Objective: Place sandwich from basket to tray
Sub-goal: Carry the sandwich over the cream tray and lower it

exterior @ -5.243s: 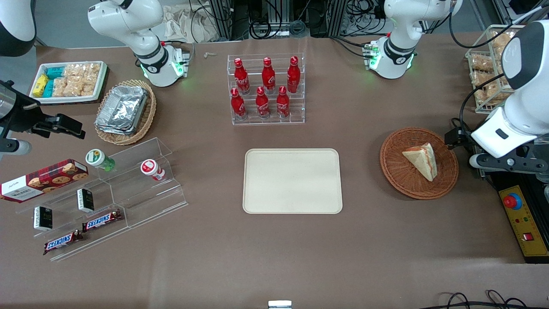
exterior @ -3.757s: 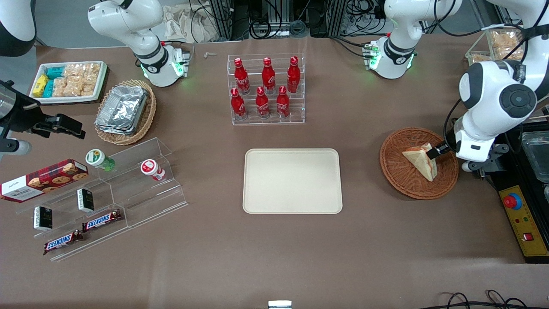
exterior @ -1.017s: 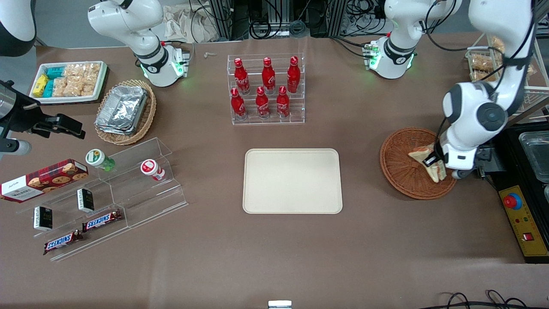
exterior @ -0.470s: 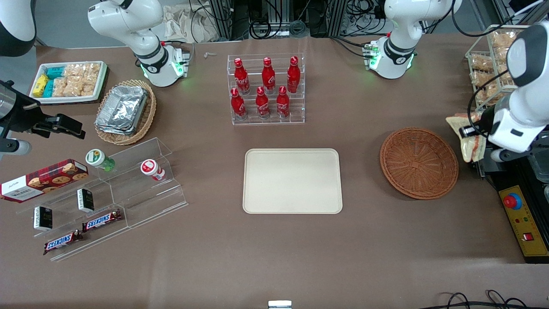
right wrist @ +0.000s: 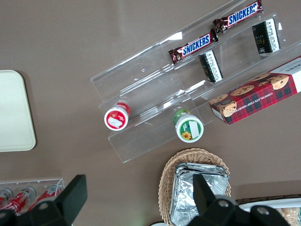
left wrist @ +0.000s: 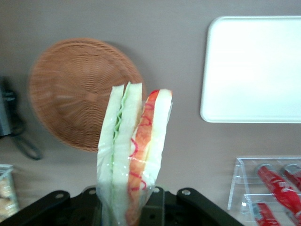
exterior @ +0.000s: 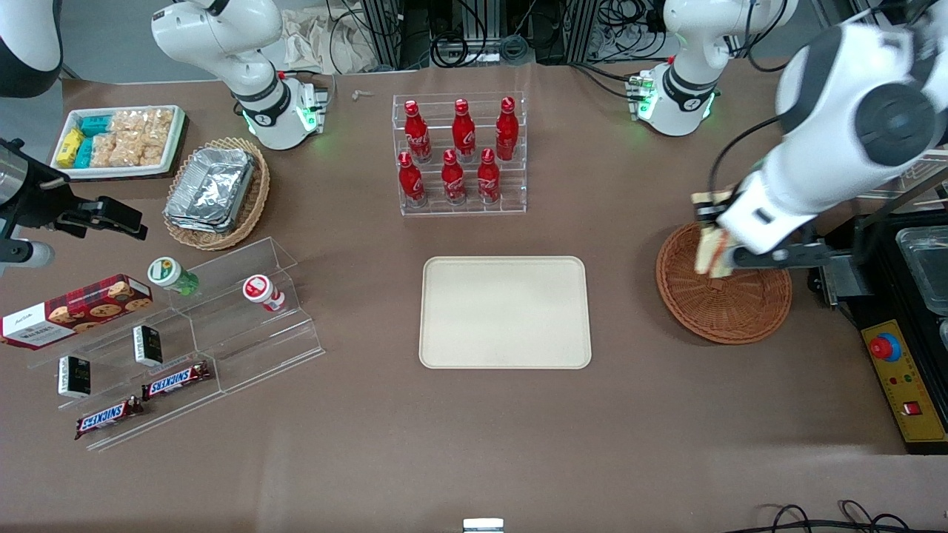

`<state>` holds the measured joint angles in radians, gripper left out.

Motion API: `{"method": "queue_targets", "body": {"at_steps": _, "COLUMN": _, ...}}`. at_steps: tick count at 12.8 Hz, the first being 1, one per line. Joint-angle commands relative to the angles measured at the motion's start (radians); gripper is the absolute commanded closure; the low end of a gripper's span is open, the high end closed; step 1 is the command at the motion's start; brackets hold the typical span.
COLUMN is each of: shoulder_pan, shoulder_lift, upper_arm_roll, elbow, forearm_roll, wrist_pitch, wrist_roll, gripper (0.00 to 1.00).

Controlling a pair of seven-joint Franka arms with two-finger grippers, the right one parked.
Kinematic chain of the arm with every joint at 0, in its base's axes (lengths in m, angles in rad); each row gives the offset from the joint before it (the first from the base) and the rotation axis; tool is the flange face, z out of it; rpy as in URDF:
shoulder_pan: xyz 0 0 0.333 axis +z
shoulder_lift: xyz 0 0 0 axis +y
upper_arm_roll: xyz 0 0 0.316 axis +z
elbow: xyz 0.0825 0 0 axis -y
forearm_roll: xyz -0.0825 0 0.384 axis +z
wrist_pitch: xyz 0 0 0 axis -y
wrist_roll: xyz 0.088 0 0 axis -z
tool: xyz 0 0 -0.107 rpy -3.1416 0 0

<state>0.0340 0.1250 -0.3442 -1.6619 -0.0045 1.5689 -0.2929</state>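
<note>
Above the basket (exterior: 722, 307), at its 11 o'clock rim, gripper (exterior: 712, 235) hangs clamped on sandwich (exterior: 709, 244), lifted clear of the weave. Tray (exterior: 506, 312) lies bare, well apart toward the parked arm's end. Wrist view alone shows the filling edge (left wrist: 134, 155): green and red layers, fingers pinching the wedge's base.

Gripper (exterior: 712, 238) fingers (left wrist: 153, 207) (sandwich (left wrist: 134, 150) in front) half-hidden

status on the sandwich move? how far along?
Done: the sandwich is out of the basket, which is empty. In hand: the tool holds it in the air above the basket's rim. Left: carry it to the tray, which has nothing on it, and set it down.
</note>
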Motion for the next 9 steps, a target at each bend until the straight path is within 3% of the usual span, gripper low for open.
{"method": "queue_targets", "body": {"at_steps": 1, "shoulder_pan": 0.004, "shoulder_lift": 0.102, "upper_arm_roll": -0.083, "elbow": 0.011, "forearm_roll": -0.008, "wrist_pitch": 0.08, "wrist_roll": -0.112, "gripper": 1.0}}
{"method": "queue_targets", "body": {"at_steps": 8, "shoulder_pan": -0.083, "shoulder_lift": 0.197, "upper_arm_roll": -0.107, "elbow": -0.188, "forearm_roll": 0.011, "wrist_pitch": 0.454, "wrist_roll": -0.221, "gripper": 1.0}}
{"method": "queue_targets", "body": {"at_steps": 9, "shoulder_pan": -0.086, "shoulder_lift": 0.24, "upper_arm_roll": -0.107, "elbow": -0.19, "forearm_roll": 0.042, "wrist_pitch": 0.497, "wrist_roll": -0.238, "gripper": 1.0}}
